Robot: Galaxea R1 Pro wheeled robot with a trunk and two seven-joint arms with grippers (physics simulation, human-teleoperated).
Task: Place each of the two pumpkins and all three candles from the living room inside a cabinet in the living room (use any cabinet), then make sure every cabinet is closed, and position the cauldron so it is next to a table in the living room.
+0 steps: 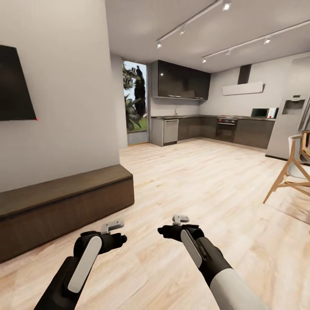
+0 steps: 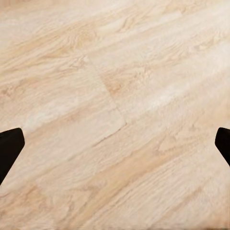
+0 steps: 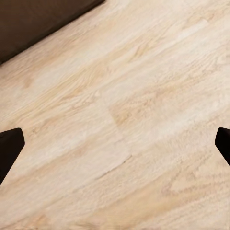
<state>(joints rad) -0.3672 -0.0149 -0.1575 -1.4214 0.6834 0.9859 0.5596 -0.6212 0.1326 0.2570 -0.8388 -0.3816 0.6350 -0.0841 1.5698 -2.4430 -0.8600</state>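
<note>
The cabinet (image 1: 64, 202) is a long, low, dark-brown unit along the left wall, and its flat fronts look flush and shut. One corner of the cabinet (image 3: 38, 19) also shows in the right wrist view. My left gripper (image 1: 116, 236) and right gripper (image 1: 167, 231) hang low over the pale wood floor, the left one in front of the cabinet, the right one right of the cabinet's end. In the wrist views the left gripper (image 2: 115, 148) and the right gripper (image 3: 115, 148) are open, with dark fingertips (image 2: 8, 146) far apart and only floor between them. The pumpkins, candles, cauldron and table are out of view.
A dark TV (image 1: 15, 84) hangs on the wall above the cabinet. A wooden-legged chair (image 1: 292, 168) stands at the right edge. Far back are grey kitchen cupboards (image 1: 215, 129), a fridge (image 1: 288, 125) and a glass door (image 1: 135, 101). Open wood floor (image 1: 193, 185) stretches ahead.
</note>
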